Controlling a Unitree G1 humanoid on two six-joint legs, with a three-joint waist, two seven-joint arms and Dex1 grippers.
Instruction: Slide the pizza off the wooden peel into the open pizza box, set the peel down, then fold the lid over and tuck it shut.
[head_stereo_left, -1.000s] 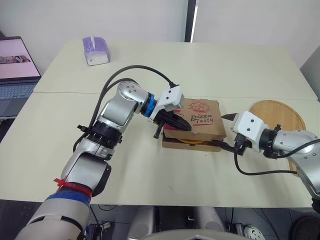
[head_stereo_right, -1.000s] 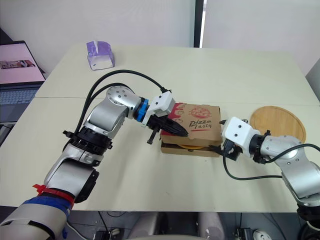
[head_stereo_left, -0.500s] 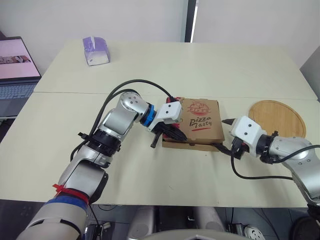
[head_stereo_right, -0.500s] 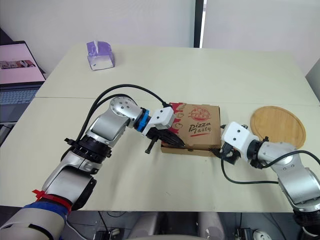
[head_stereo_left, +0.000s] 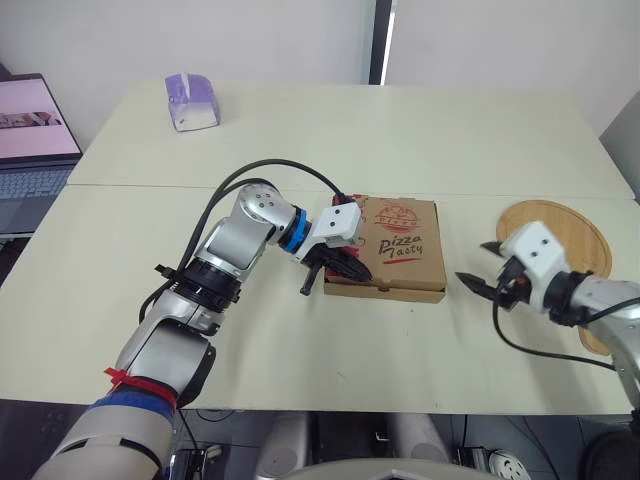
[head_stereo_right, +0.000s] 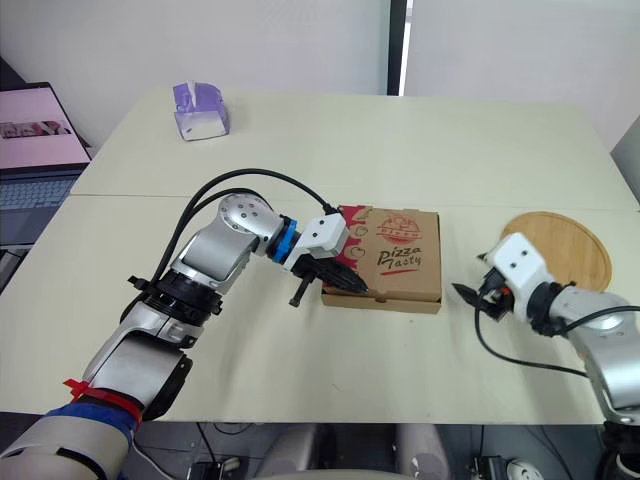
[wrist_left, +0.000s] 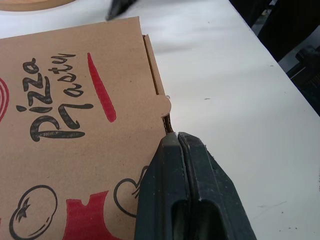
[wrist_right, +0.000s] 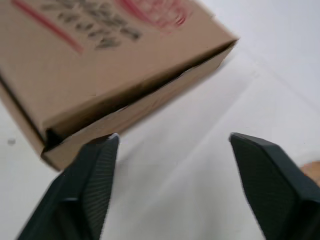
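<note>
The brown printed cardboard pizza box (head_stereo_left: 400, 245) sits in the middle of the pale tabletop (head_stereo_left: 300, 150) with its lid down flat. The round wooden peel (head_stereo_left: 575, 225) lies flat on the tabletop off to my right, well apart from the box.

My left claw (wrist_left: 179, 141) is closed, its two fingers pressed together with nothing between them. Their tips rest at the front edge of the lid, just beside the rounded tuck tab (wrist_left: 161, 106). My right claw (head_stereo_left: 475, 262) is spread wide open and holds nothing. It hangs between the box and the peel, near the box's right side but not touching it.

From my right wrist I see a dark slit under the lid along that side, so I judge the tuck may not be fully home.

I expect the box to handle as light, thin card. It should skate easily on this smooth tabletop if I push from one side only, and the lid would dent or sag onto the pizza if I press in the middle. The places to work are the stiff folded edges and corners. I would push down and inward at the tab with closed fingertips while bracing the opposite wall.
</note>
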